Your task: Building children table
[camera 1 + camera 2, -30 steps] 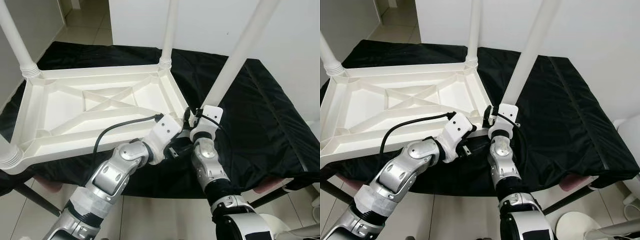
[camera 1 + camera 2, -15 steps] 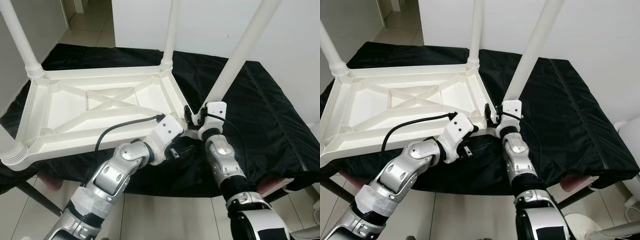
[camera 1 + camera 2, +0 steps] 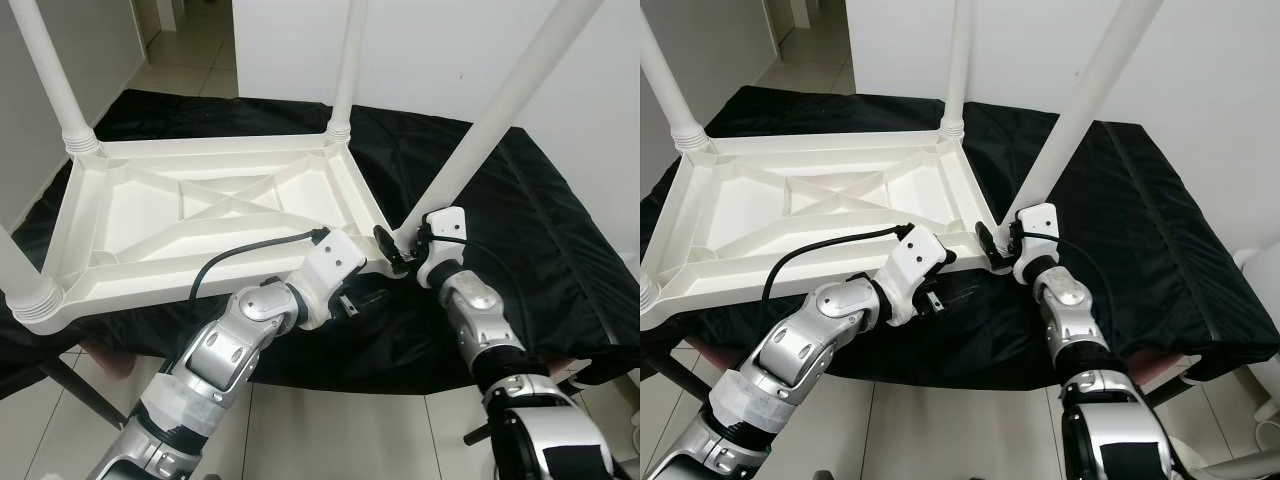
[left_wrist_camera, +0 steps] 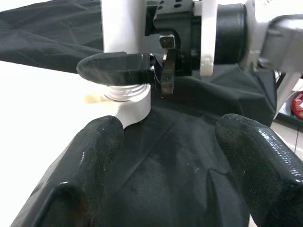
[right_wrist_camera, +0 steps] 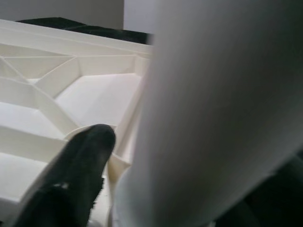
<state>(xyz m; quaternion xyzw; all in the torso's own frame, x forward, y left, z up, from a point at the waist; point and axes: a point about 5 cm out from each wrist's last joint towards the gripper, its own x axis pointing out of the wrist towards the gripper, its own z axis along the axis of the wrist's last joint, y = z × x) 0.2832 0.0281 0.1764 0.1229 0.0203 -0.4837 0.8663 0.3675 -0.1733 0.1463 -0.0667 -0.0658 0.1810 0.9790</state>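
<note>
A white children's table (image 3: pixel 200 215) lies upside down on a black-covered surface, its legs pointing up. My right gripper (image 3: pixel 395 250) is open around the near-right leg (image 3: pixel 500 110) just above its ribbed base, where the leg meets the corner socket (image 4: pixel 130 101). That leg leans to the right. In the right wrist view the leg (image 5: pixel 213 118) is clear of the one visible black finger (image 5: pixel 75 170). My left gripper (image 4: pixel 165 156) is open with nothing between its fingers. It sits low at the table's near edge, just left of that corner, pointing at the right gripper.
Three other legs stand in their sockets: far left (image 3: pixel 55 75), far right (image 3: pixel 345 70) and near left (image 3: pixel 25 280). The black cloth (image 3: pixel 540 220) spreads right of the table. White walls close the back and right; tiled floor (image 3: pixel 330 430) lies below the near edge.
My right forearm has swung out to the right while its gripper stays at the leg's base, and the leg leans further right. The left arm has held still. The camera has shifted slightly.
</note>
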